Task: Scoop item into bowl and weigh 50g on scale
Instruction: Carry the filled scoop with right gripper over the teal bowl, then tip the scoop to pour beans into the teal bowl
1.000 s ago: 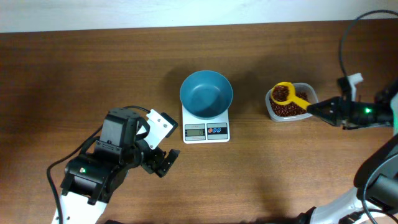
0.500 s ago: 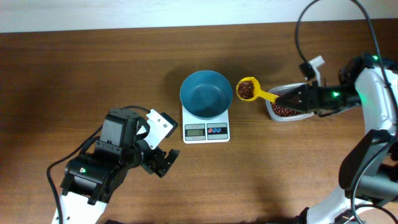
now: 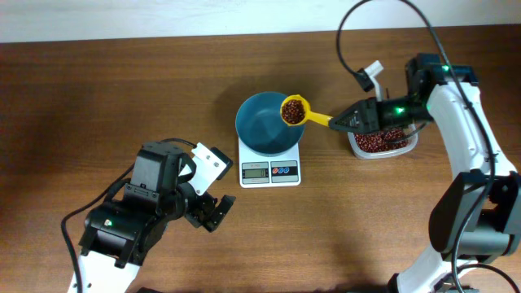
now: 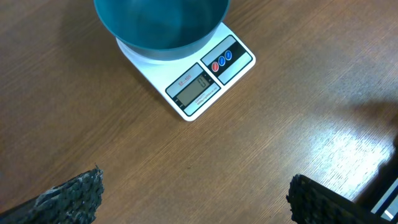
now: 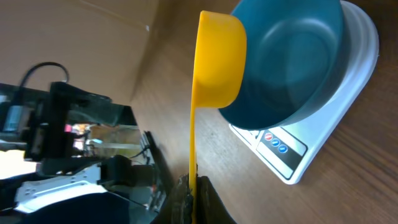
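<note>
The right gripper (image 3: 348, 122) is clamped on the handle end of the scoop (image 3: 316, 119), which looks stiff and light, so that end is the place to hold it. Its long axis runs left-right, with the cup pointing left, level over the right rim of the bowl (image 3: 259, 130) on the scale (image 3: 269, 172). The beans (image 3: 294, 109) in the cup are loose and would likely spill at any tilt. The left gripper (image 3: 210, 210) is spread wide and empty, near-left.

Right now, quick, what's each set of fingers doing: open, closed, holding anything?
Left fingers: open, holding nothing.
Right fingers: closed on the handle of the yellow scoop, which carries beans at the rim of the bowl.
</note>
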Controlling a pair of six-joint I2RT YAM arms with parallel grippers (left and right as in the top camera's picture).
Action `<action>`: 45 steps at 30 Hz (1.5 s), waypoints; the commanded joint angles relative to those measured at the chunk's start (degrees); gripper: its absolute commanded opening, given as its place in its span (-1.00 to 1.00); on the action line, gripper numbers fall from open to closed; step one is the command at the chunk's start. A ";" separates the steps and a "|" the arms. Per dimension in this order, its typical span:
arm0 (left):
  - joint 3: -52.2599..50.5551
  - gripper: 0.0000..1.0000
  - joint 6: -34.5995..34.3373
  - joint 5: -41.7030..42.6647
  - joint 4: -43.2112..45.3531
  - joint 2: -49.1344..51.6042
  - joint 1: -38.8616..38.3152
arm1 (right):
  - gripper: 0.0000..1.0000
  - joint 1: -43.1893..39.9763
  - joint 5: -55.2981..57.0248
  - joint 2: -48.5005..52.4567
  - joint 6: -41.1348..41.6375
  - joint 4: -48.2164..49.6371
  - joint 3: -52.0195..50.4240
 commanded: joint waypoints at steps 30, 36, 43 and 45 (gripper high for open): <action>0.13 0.98 1.07 0.83 0.09 0.02 -0.17 | -0.92 16.87 36.35 -1.27 7.04 18.56 3.80; 0.13 0.98 1.09 0.83 0.09 0.02 -0.17 | -0.92 18.43 40.83 -2.32 8.20 17.77 6.08; 0.13 0.98 1.07 0.83 0.11 0.02 -0.17 | -0.92 24.61 52.54 -2.60 9.44 17.29 6.12; 0.13 0.98 1.07 0.83 0.09 0.02 -0.17 | -0.92 25.57 54.36 -3.23 10.23 17.11 6.12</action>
